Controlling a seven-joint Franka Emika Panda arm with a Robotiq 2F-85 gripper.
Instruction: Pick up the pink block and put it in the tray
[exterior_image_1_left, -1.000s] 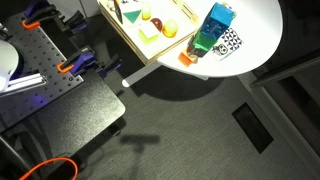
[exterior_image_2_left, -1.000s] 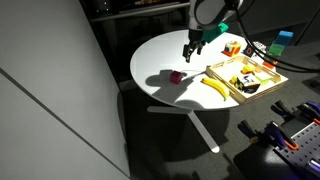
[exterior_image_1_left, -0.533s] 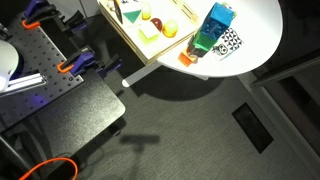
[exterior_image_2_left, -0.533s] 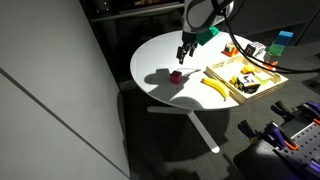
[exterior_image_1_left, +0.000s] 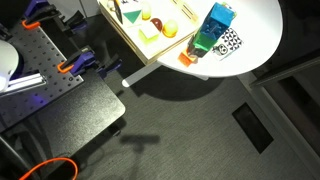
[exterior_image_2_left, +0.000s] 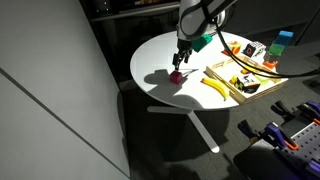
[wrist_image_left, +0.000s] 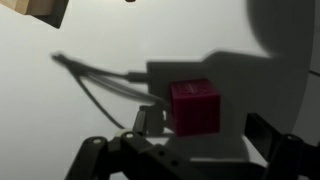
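Down at the white round table (exterior_image_2_left: 158, 52) now: the gripper (exterior_image_2_left: 180, 62) hangs just above the pink block (exterior_image_2_left: 176, 75), well apart from the tray (exterior_image_2_left: 226, 66) off to the side. From this exterior view the jaws are small and dark but visibly open.

The wrist view confirms it. The jaws stand wide open, holding nothing, one dark finger (wrist_image_left: 150, 120) close on one side of the cube and the other further off. The block sits on the table between them, in the gripper's shadow. It's a clean-edged magenta cube with a matte face. Whether the nearer finger touches it, I cannot tell. The lower parts of the gripper are cut off by the frame edge.

At the top corner of the wrist view, just a sliver of pale wood, and the rest is cropped. In an exterior view the light wooden tray (exterior_image_1_left: 128, 42) is sliced off by the top edge; block and gripper are out of sight there.
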